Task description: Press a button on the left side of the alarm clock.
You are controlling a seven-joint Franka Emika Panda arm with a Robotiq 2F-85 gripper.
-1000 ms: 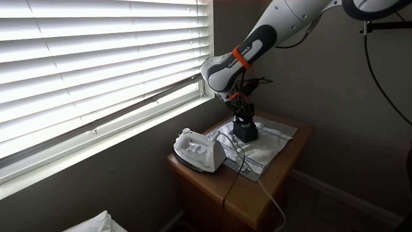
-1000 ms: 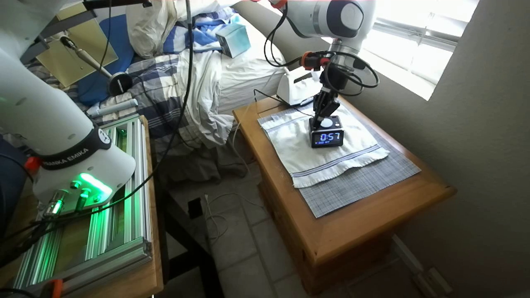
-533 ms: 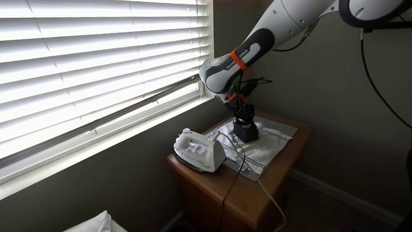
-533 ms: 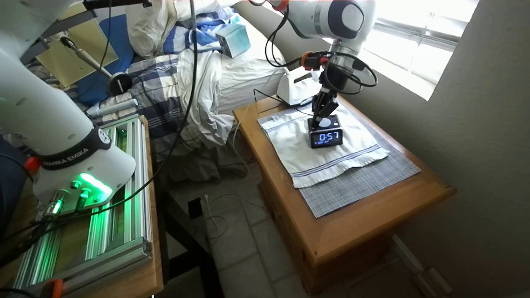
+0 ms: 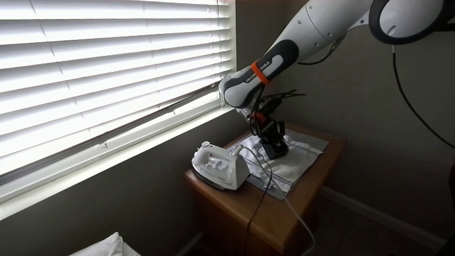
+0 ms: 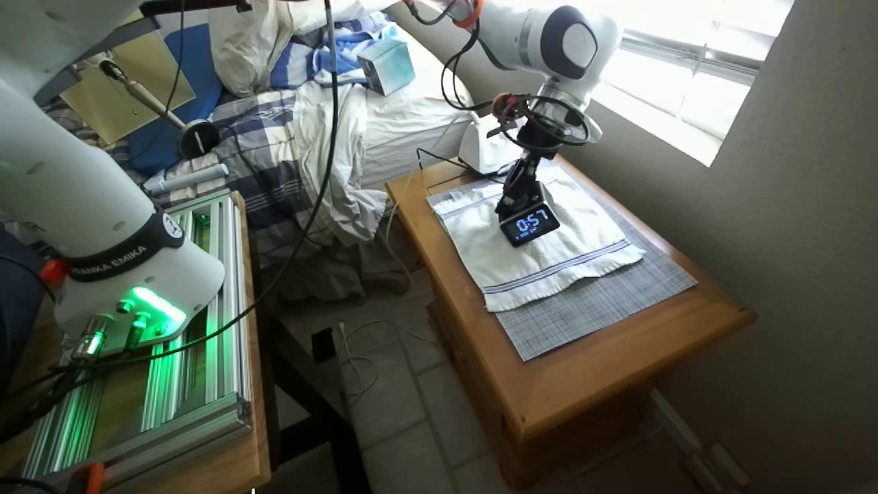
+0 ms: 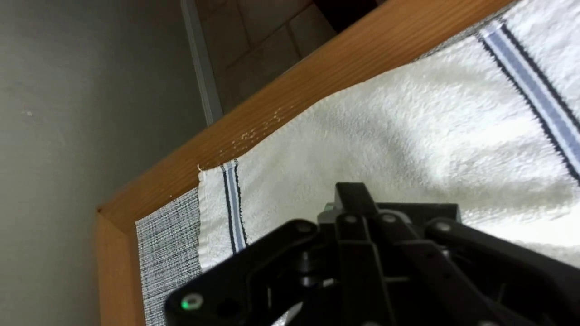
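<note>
The alarm clock (image 6: 532,225) is a small black box with a lit display reading 0:57. It stands turned askew on the white towel; I cannot tell whether an edge is lifted. Its dark back shows in an exterior view (image 5: 278,150). In the wrist view its edge (image 7: 426,211) and part of a pale round top piece show behind the fingers. My gripper (image 6: 506,204) is over the clock's top, its tip at the left edge as seen facing the display. Its fingers (image 7: 358,199) are together with nothing between them. The fingers hide most of the top, including any button there.
A white iron (image 5: 220,167) with a cord stands near the clock on the wooden nightstand (image 6: 590,384). A white towel (image 6: 549,274) and grey placemat (image 6: 610,309) lie under the clock. The clock's black cord (image 5: 261,202) hangs over the edge. A window (image 5: 117,71) and wall adjoin.
The arm has lowered and the gripper has tilted. The clock has turned and shifted slightly left in an exterior view; its display was level before and now slopes. The reading is unchanged.
</note>
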